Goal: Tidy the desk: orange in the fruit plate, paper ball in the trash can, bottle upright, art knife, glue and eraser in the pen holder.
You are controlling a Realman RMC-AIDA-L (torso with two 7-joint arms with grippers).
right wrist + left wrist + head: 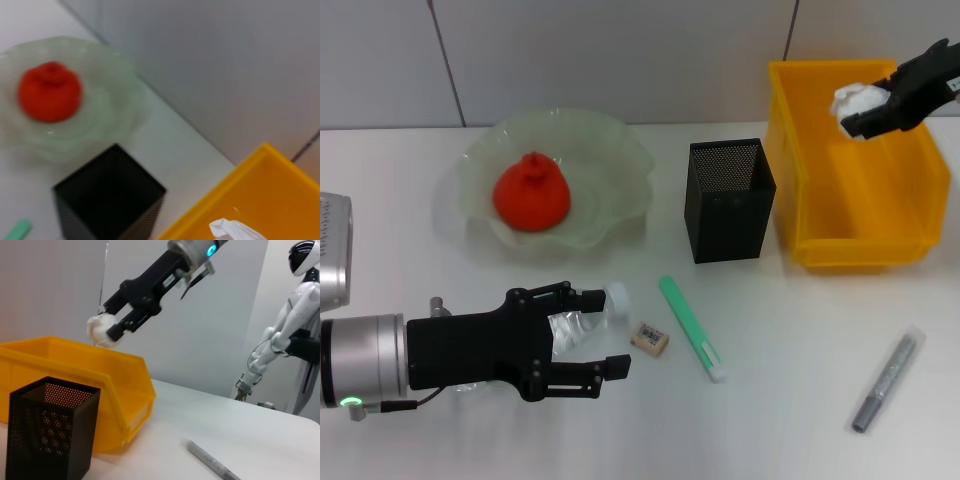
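My right gripper is shut on the white paper ball and holds it in the air over the yellow trash can; the left wrist view shows the same ball above the bin. The red-orange orange rests in the pale-green fruit plate. Low at the left, my left gripper stands open in the air above the clear bottle, which lies on its side. The beige eraser, a green glue stick and a grey art knife lie on the table. The black mesh pen holder stands upright.
The pen holder stands close beside the trash can's left wall. The grey art knife lies alone on the white table at the front right. A white humanoid robot stands in the background beyond the table.
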